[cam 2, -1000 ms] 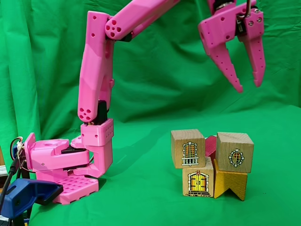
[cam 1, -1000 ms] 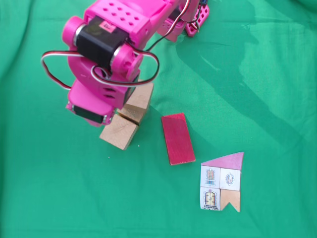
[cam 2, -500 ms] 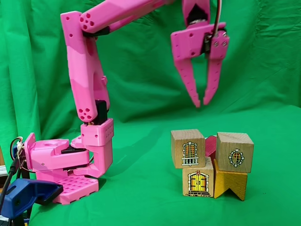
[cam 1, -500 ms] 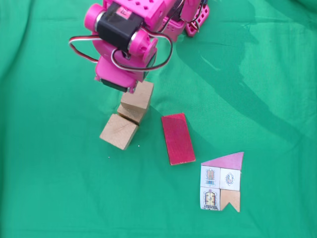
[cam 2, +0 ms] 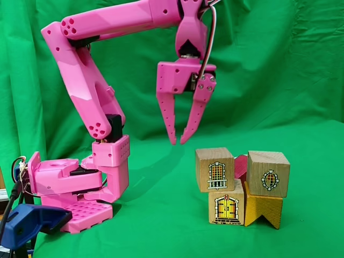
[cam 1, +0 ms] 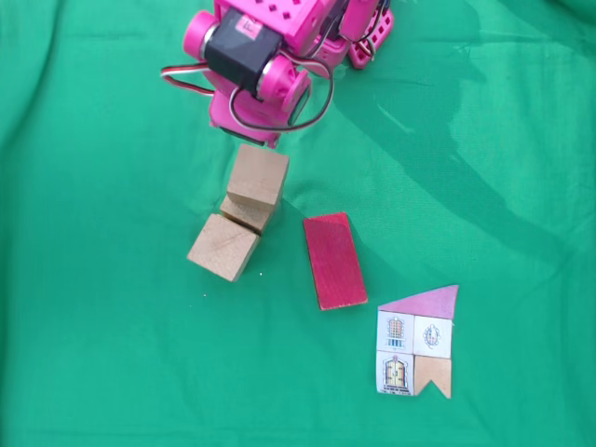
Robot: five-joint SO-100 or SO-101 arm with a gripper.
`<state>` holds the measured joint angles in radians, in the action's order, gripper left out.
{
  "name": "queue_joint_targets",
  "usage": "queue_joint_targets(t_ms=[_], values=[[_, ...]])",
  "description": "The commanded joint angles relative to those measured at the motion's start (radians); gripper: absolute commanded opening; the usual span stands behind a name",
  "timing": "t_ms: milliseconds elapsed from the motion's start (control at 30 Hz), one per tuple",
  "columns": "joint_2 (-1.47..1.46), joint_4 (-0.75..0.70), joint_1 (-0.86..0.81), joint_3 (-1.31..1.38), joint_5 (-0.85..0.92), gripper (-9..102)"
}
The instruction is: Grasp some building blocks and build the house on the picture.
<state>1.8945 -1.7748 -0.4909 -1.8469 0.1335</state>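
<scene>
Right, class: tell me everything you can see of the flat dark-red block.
The dark-red block is a long, flat rectangle, wooden by its streaked grain. In a fixed view from above it lies flat on the green cloth, slightly slanted, apart from the wooden cubes on its left and the paper house picture lower right. Nothing touches it.

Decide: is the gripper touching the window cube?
Apart. In the fixed side view, the gripper hangs above and left of the window cube, green cloth visible between them.
</scene>
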Motion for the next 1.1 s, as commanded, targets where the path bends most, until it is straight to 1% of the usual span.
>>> queue_joint_targets(t_ms=[0, 133, 500, 1067], values=[[-0.061, -0.035, 0.008, 0.009, 0.002, 0], [-0.137, 0.014, 0.008, 0.021, 0.003, 0], [-0.232, 0.169, 0.008, 0.025, 0.003, 0], [-0.235, 0.186, 0.009, 0.081, 0.003, 0]])
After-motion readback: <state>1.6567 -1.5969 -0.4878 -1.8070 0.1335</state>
